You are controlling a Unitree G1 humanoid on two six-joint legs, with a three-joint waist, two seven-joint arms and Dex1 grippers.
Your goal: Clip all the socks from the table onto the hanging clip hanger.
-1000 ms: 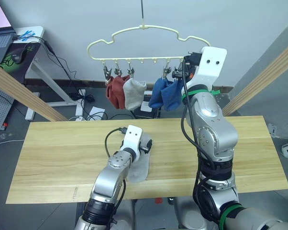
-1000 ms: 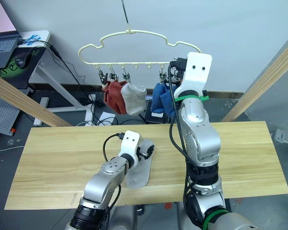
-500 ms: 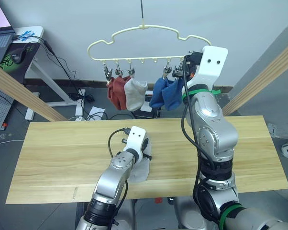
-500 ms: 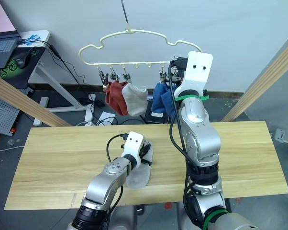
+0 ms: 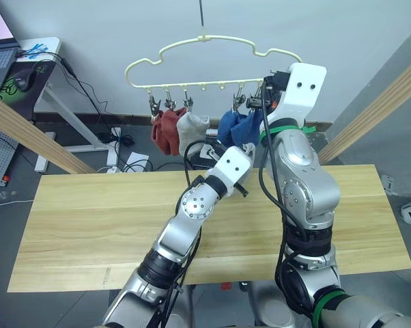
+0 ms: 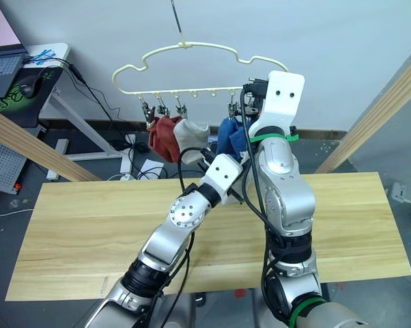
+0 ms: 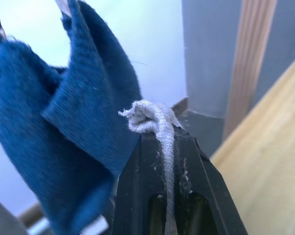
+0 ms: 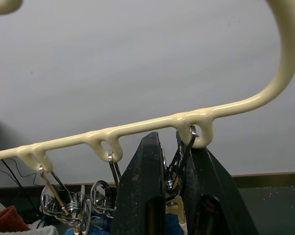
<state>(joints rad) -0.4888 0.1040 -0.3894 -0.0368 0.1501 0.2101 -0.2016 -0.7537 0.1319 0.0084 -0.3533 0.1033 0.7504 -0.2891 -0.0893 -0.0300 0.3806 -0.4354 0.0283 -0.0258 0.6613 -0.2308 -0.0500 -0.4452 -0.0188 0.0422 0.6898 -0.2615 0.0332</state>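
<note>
**Mia:** Where is the grey sock (image 7: 155, 117)?

**Ben:** The left pincer (image 7: 162, 147) is clamped on it. A small bunched tip pokes out above the fingers. The rest hangs hidden below. It is just beside the blue socks (image 5: 238, 131), up off the bench (image 5: 89, 225).

**Mia:** Is it hard to hold?

**Ben:** I think it is light, soft and floppy. Pinch the cuff edge so it feeds into a clip.

**Mia:** And the right pincer (image 8: 171, 161)?

**Ben:** It squeezes the end clip (image 8: 179, 169) on the clip hanger (image 5: 205, 41).
</note>
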